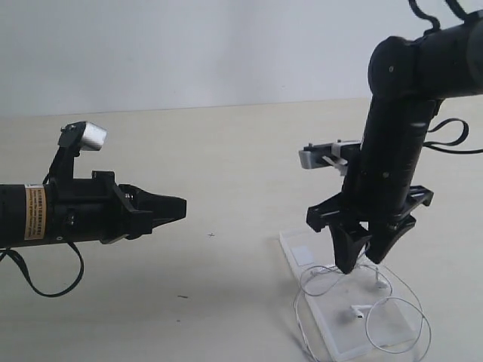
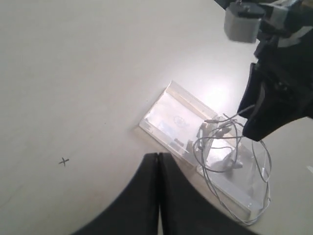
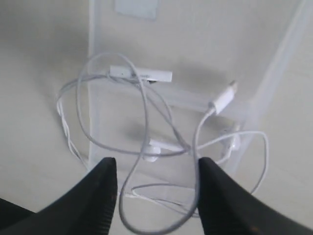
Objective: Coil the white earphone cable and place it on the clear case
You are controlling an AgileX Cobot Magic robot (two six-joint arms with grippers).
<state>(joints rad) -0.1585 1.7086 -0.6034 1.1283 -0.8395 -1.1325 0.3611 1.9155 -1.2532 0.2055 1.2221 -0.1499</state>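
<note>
White earphone cable [image 3: 142, 74] loops over clear case [image 2: 168, 117] | right tool [image 1: 361, 261] apart above | left tool [image 1: 179, 206] together | cross mark [image 2: 63, 161] on table [image 1: 226, 151]

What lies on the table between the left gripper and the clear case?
Nothing but bare table, seen in the exterior view. The left gripper, shut, hangs apart from the clear case; only a tiny cross mark sits near that stretch.
</note>
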